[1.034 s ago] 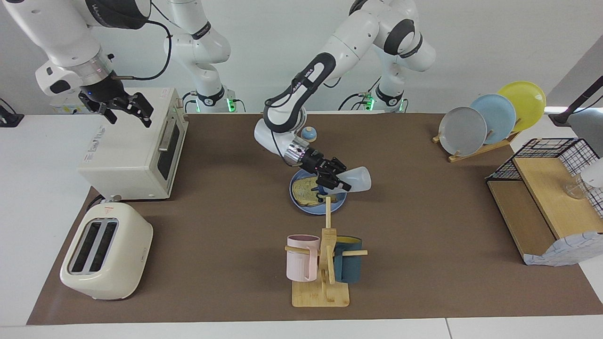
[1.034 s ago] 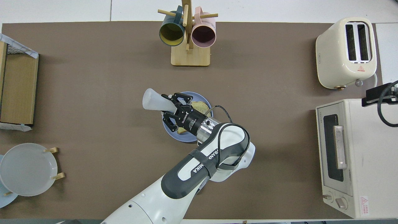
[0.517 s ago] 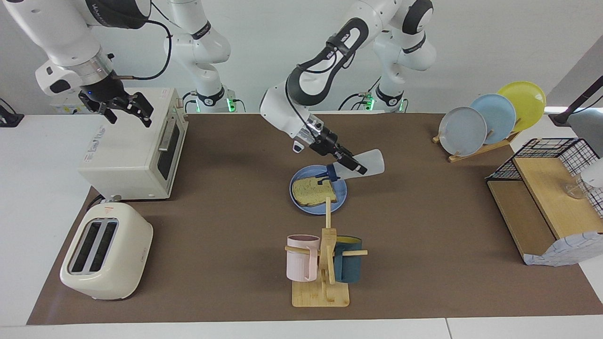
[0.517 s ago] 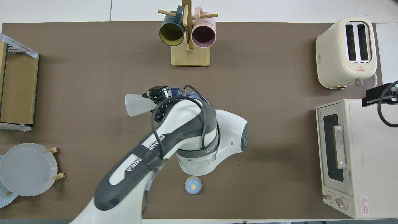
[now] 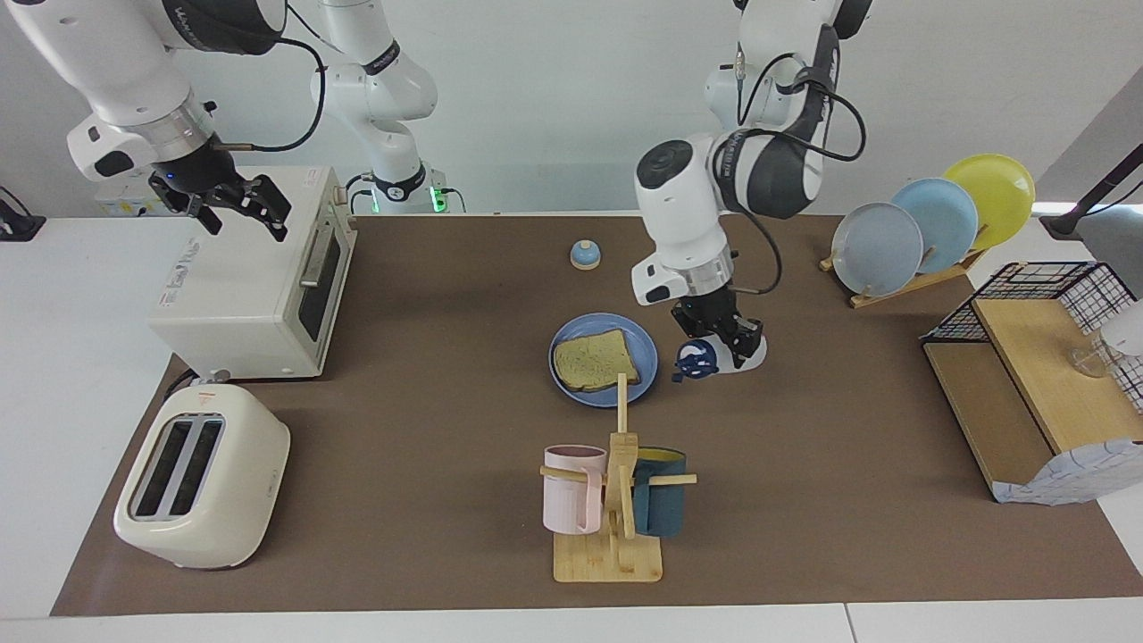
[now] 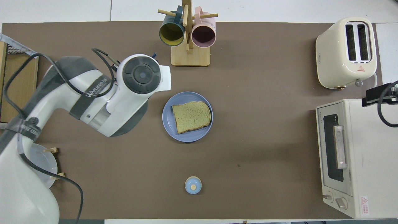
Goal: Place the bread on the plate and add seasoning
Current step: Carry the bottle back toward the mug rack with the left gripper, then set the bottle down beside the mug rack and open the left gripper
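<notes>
One slice of bread lies flat on the blue plate; beside it the left gripper is clamped on the seasoning bottle, light, slick plastic, best held mid-body. The right gripper waits spread over the toaster oven.

From overhead, bread sits mid-plate; the left arm hides the bottle.
</notes>
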